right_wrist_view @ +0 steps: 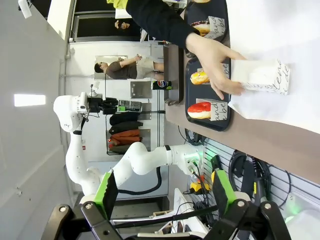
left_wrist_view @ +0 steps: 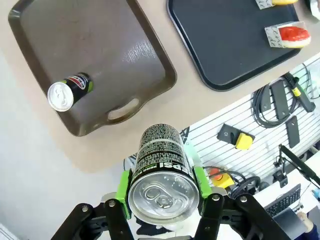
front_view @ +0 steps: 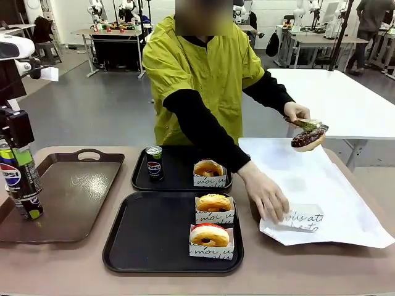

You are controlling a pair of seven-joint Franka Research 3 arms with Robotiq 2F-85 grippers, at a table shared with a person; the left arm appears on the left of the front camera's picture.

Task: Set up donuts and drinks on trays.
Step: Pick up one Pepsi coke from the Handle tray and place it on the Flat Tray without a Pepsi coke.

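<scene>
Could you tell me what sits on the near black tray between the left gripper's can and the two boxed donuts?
Nothing: in the front view, the near tray is bare between the can in the left gripper and the boxed donuts.

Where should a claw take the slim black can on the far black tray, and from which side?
Probably around its mid-body, fingers left and right. The slim black can stands upright; come from the robot's near side, over the near black tray's bare left half, clear of the boxed orange donut.
</scene>
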